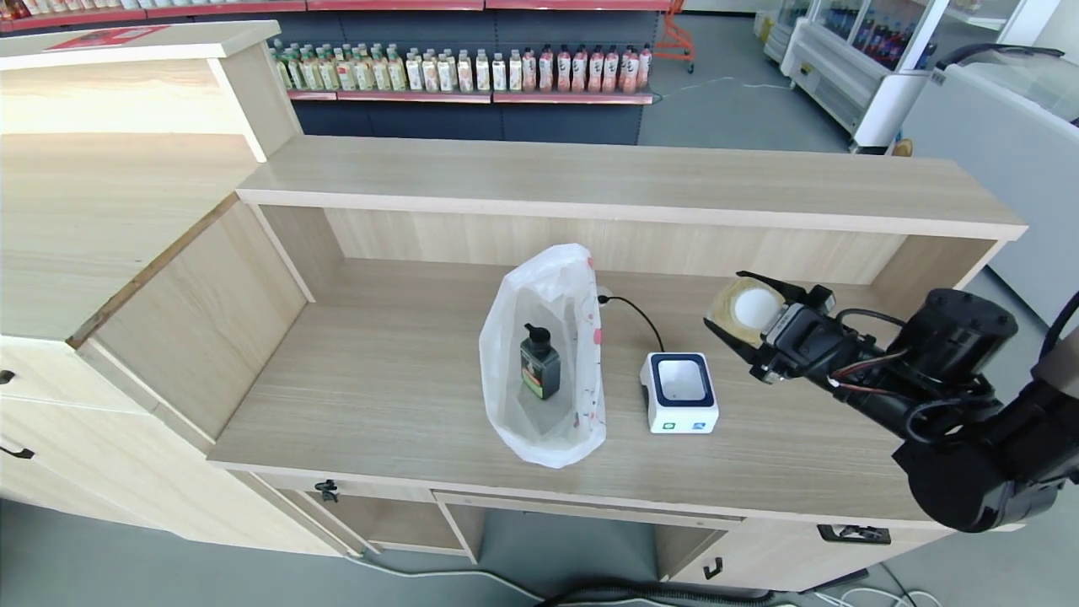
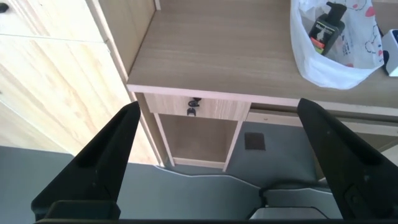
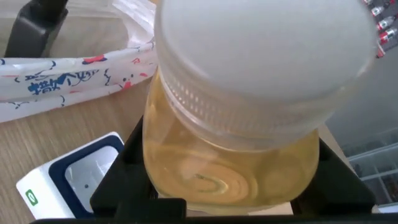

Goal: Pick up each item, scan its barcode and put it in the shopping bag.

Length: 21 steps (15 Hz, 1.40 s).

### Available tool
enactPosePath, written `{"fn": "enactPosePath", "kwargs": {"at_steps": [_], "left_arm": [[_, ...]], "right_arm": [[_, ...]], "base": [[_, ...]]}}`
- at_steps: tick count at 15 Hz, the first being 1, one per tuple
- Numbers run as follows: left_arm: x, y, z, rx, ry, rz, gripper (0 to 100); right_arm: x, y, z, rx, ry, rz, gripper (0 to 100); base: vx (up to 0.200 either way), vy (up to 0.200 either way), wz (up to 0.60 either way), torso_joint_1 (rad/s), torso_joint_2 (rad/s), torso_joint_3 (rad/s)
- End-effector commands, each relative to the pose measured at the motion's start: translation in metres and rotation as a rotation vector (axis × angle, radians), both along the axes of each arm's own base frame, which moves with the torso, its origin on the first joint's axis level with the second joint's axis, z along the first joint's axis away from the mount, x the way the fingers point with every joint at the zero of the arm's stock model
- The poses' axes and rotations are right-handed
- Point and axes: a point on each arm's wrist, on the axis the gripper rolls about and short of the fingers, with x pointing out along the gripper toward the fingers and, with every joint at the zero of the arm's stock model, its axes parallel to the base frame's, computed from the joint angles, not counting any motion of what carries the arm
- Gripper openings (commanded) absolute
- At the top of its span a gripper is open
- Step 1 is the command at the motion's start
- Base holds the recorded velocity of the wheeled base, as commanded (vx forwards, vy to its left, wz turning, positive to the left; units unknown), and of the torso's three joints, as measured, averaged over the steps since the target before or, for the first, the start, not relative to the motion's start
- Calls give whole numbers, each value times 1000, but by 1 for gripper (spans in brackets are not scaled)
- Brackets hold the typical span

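Your right claw is clenched on a clear round jar of yellow liquid with a white lid. Below it, towards the robot's left, a white box scanner with a dark window sits on the surface, the white plastic shopping bag beyond.

The jar, clamped in the right gripper, loses part of its lid to the wrist view's edge, and its base sits hidden between the fingers. Beside the gripper, a finger partly covers the scanner. Beyond that, the bottle in the bag carries a label too small to read.
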Motion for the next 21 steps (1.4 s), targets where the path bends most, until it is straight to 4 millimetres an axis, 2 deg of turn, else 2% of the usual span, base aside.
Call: {"fn": "enactPosePath", "kwargs": {"at_steps": [1,10,12,16,21], "left_arm": [[0,0,0,0,0,0,100],[0,0,0,0,0,0,100],[0,0,0,0,0,0,100],[0,0,0,0,0,0,100],[0,0,0,-1,0,0,100]], "right_arm": [[7,1,-10,10,30,1,0],[23,2,-58,23,194,7,0],[27,5,-59,27,192,54,0],[51,10,-58,27,133,142,0],[68,12,-80,20,158,197,0]], "base": [[0,0,0,0,0,0],[0,0,0,0,0,0],[0,0,0,0,0,0],[0,0,0,0,0,0],[0,0,0,0,0,0]]}}
